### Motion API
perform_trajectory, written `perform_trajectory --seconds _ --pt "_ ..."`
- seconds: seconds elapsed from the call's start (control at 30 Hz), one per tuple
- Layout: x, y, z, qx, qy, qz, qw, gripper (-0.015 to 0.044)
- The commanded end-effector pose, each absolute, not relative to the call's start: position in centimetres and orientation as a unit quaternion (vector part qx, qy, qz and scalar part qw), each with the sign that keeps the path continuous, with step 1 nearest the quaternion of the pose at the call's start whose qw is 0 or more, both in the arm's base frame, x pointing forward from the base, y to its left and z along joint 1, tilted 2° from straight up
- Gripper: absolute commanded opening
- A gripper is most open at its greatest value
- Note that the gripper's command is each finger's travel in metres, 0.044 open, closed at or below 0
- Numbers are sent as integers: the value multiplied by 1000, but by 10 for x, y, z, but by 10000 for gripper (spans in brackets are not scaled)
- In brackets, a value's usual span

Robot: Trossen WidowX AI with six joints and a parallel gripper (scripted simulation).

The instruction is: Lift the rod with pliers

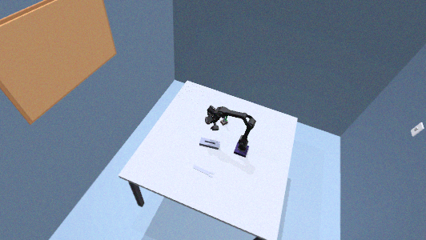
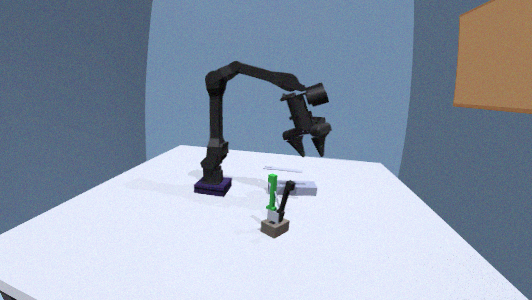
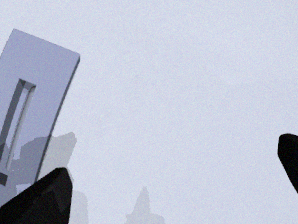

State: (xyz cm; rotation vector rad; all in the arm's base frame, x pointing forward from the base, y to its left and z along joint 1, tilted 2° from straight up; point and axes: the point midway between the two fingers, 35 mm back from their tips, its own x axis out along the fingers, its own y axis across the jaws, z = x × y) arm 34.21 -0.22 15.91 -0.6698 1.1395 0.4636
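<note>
Above the slotted block (image 1: 215, 146) (image 2: 306, 188) (image 3: 50, 60), your jaws (image 1: 211, 124) (image 2: 313, 155) hang spread and empty; the upright pliers (image 2: 272, 192) near it present their handles for gripping.

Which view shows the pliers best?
The exterior view: the pliers stand upright there, green and black handles apart, in their holster. The top view shows them tiny, beneath the arm; the wrist view misses them.

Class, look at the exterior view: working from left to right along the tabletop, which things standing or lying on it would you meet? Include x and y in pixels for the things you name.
Dark purple base block (image 1: 239, 154) (image 2: 204, 189), brown holster block (image 1: 224, 122) (image 2: 274, 228), pale channel block (image 1: 216, 142) (image 2: 307, 190) (image 3: 55, 65).
</note>
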Motion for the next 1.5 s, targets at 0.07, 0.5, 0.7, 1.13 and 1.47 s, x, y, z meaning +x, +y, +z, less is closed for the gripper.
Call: perform_trajectory --seconds 0.07,0.5,0.7,1.13,1.47 --pt "316 -2 134 -336 621 347 617 440" --pt "329 -35 134 -337 621 346 617 440" --pt "343 -68 134 -338 622 345 617 440" --pt "339 -133 134 -339 623 343 616 440" --pt "316 -170 131 -340 624 342 615 440"
